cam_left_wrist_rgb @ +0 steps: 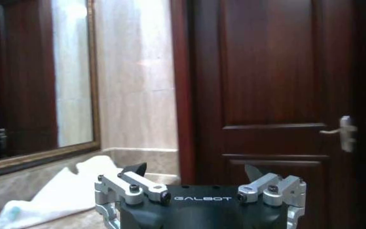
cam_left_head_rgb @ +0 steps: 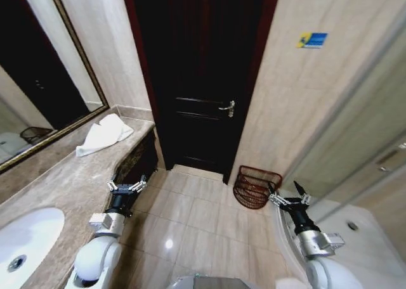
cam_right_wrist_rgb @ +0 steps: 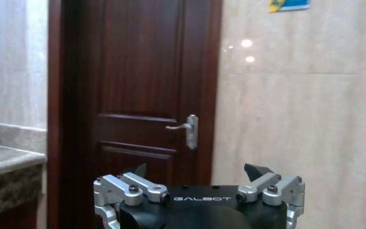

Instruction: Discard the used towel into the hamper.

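Towel (cam_left_head_rgb: 104,134) on counter, beyond left gripper (cam_left_head_rgb: 127,187); grippers apparently spread, empty.

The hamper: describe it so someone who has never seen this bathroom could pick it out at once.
Find the dark wooden door at the far end of the tiled floor. To the right of it, at the foot of the beige wall, stands the hamper, ahead of the right end effector. It is a small round reddish-brown openwork basket, the only container on the floor.
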`<state>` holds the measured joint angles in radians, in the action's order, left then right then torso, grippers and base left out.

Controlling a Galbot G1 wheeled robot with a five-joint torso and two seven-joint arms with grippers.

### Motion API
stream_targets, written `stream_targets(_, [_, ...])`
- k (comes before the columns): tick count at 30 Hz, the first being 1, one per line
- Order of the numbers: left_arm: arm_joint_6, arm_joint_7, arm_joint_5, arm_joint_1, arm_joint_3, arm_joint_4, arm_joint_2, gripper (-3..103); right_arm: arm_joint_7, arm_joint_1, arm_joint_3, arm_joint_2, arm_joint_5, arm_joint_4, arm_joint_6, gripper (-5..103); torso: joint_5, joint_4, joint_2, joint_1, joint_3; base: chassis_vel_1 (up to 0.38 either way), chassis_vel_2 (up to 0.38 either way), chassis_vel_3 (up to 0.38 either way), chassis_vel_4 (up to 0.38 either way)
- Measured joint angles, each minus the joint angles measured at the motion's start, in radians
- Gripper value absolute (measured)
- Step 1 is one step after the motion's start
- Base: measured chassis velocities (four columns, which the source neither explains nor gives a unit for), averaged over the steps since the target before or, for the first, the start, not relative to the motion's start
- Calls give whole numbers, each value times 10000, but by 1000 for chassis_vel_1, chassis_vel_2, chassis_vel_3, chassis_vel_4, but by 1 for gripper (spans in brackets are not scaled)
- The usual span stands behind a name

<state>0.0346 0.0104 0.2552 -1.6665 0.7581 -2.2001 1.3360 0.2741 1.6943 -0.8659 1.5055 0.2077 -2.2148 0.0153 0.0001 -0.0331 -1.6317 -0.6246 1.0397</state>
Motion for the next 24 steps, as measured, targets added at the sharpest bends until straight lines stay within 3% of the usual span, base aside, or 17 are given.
stream_targets(24, [171, 43, -244, -292, 54, -249, 250, 100, 87, 131, -37, -186, 188, 41, 94, 100, -3, 4, -1, -2, 0, -82, 264, 259, -84])
